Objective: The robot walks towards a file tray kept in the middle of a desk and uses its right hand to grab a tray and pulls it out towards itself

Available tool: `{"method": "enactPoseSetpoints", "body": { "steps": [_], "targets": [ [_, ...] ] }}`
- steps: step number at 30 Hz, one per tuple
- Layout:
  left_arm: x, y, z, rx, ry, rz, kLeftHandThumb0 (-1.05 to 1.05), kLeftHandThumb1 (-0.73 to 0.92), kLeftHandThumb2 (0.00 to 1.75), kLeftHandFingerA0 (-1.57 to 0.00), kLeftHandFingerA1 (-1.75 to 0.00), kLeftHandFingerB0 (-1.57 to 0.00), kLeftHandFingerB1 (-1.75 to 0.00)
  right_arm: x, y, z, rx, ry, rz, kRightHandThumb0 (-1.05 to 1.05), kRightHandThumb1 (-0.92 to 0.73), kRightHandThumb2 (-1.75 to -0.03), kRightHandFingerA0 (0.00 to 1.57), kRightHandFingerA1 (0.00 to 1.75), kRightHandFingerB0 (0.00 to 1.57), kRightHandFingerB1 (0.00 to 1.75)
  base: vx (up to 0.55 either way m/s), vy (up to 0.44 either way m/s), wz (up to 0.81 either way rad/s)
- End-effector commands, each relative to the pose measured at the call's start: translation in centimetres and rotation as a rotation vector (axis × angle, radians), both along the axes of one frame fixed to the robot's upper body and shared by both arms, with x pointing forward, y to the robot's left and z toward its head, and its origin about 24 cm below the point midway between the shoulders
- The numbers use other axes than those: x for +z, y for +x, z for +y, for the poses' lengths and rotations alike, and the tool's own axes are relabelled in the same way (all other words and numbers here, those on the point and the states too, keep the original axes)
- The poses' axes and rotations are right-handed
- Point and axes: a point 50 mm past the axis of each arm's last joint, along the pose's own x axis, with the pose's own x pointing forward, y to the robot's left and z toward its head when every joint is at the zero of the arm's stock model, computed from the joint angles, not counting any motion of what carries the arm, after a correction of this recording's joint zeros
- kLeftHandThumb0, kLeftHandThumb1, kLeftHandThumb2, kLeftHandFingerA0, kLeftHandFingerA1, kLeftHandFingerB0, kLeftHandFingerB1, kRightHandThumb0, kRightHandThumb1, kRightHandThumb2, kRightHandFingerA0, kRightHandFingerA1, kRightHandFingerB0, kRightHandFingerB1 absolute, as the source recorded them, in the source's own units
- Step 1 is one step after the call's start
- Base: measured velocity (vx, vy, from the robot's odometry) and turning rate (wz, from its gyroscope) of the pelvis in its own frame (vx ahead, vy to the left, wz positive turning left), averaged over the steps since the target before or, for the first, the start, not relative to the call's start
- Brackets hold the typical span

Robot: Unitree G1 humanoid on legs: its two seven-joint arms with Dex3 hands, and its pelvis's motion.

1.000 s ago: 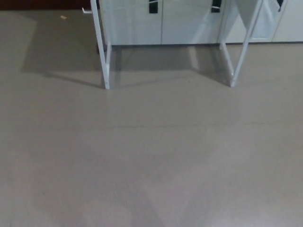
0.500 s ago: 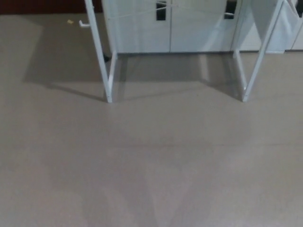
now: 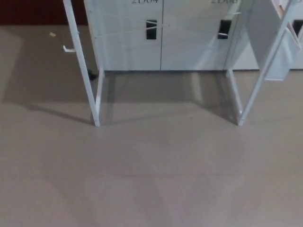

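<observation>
No file tray and no desk top appear in the head view. Only the desk's white metal legs show: the left leg frame (image 3: 90, 80) slants down to a foot on the floor, and the right leg frame (image 3: 258, 71) does the same. Neither of my hands shows in the picture.
White cabinets (image 3: 161, 38) with black handles stand behind the desk legs. Beige floor (image 3: 151, 175) fills the lower picture, with shadows under the desk. A small scrap (image 3: 52, 34) lies on the floor at the far left. A dark wall base runs along the top left.
The whole picture has shifted: the desk legs and cabinets sit lower and look larger, so the camera has come closer and looks a little higher.
</observation>
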Motion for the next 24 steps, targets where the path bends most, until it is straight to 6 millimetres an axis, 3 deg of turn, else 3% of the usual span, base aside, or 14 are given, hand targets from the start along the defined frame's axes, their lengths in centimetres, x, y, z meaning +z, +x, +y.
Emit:
{"method": "enactPoseSetpoints", "body": {
  "steps": [1,6,8,9,10,11,14,15,16,17,18,22,23,24],
  "targets": [
    [0.1,1.5,-0.6,0.006,0.018,-0.056,-0.36,0.46,0.72,-0.3,-0.37,-0.21,-0.36,0.0,1.0,-0.2,-0.017,-0.005,-0.014,-0.36,-0.43,-0.67,0.54,0.56,0.3,0.45,0.55,-0.229,0.13],
    [-0.2,0.9,-1.5,-0.027,0.024,-0.051,-0.36,0.45,0.75,-0.31,-0.38,-0.21,-0.39,0.2,0.6,0.2,0.002,-0.021,-0.007,-0.37,-0.43,-0.68,0.55,0.57,0.3,0.46,0.45,-0.191,0.29],
    [-0.4,0.5,-1.4,-0.026,0.022,-0.026,-0.34,0.46,0.75,-0.3,-0.38,-0.21,-0.38,0.3,0.4,0.3,-0.005,-0.019,-0.004,-0.32,-0.52,-0.55,0.5,0.49,0.34,0.38,0.26,-0.135,-0.07],
    [-0.5,0.4,-1.3,-0.027,0.021,-0.023,-0.35,0.46,0.74,-0.29,-0.38,-0.21,-0.39,0.3,0.3,0.3,-0.007,-0.016,-0.008,-0.37,-0.43,-0.67,0.48,0.55,0.3,0.46,0.23,-0.086,-0.07],
    [-0.5,0.6,-1.2,-0.027,0.019,-0.025,-0.35,0.46,0.75,-0.29,-0.38,-0.2,-0.39,0.3,0.3,0.3,-0.005,-0.018,-0.009,-0.31,-0.53,-0.56,0.54,0.5,0.33,0.39,0.28,-0.053,-0.11],
    [-0.5,0.8,-1.1,-0.024,0.017,-0.025,-0.35,0.47,0.73,-0.3,-0.37,-0.21,-0.39,0.2,0.4,0.3,0.002,-0.022,-0.006,-0.38,-0.44,-0.69,0.52,0.58,0.3,0.46,0.34,-0.015,-0.16],
    [-0.4,1.1,-0.7,-0.005,0.014,-0.019,-0.34,0.46,0.74,-0.32,-0.37,-0.22,-0.37,0.1,0.5,0.5,0.026,-0.028,0.001,-0.45,-0.42,-0.72,0.51,0.58,0.29,0.47,0.36,0.025,-0.08],
    [-0.4,1.3,-0.5,-0.003,0.009,-0.029,-0.33,0.46,0.74,-0.29,-0.37,-0.21,-0.37,-0.1,0.8,0.6,0.023,-0.036,0.02,-0.39,-0.53,-0.56,0.56,0.49,0.36,0.38,0.47,0.092,-0.09],
    [-0.3,1.6,-0.4,-0.009,0.022,-0.023,-0.34,0.48,0.73,-0.29,-0.36,-0.21,-0.36,-0.4,1.2,0.5,0.02,-0.028,0.012,-0.36,-0.52,-0.55,0.56,0.48,0.35,0.37,0.47,0.14,-0.23],
    [-0.4,1.8,-0.4,-0.009,0.018,-0.03,-0.34,0.47,0.73,-0.3,-0.37,-0.22,-0.37,-0.5,1.5,0.5,0.021,-0.014,-0.003,-0.35,-0.52,-0.55,0.56,0.49,0.34,0.37,0.45,0.116,-0.37],
    [-0.4,2.0,-0.5,-0.008,0.016,-0.035,-0.34,0.47,0.74,-0.31,-0.37,-0.23,-0.38,-0.5,1.7,0.5,0.018,-0.006,-0.012,-0.39,-0.42,-0.68,0.56,0.57,0.31,0.45,0.44,0.115,-0.07],
    [-0.5,2.5,-0.7,-0.011,0.008,-0.049,-0.33,0.45,0.75,-0.32,-0.38,-0.24,-0.38,-0.6,2.9,0.7,0.022,-0.006,-0.016,-0.38,-0.43,-0.68,0.57,0.56,0.3,0.44,0.3,0.018,0.05],
    [-0.7,2.6,-0.9,-0.007,-0.002,-0.053,-0.33,0.45,0.74,-0.34,-0.37,-0.25,-0.38,-0.7,3.2,0.7,0.025,-0.006,-0.014,-0.29,-0.54,-0.56,0.62,0.49,0.33,0.37,0.23,-0.08,0.13],
    [-0.7,2.8,-1.0,-0.006,0.001,-0.052,-0.34,0.44,0.75,-0.35,-0.38,-0.25,-0.39,-0.8,3.5,0.7,0.03,-0.007,-0.014,-0.36,-0.45,-0.68,0.57,0.56,0.31,0.44,0.22,-0.148,0.08]
  ]
}}
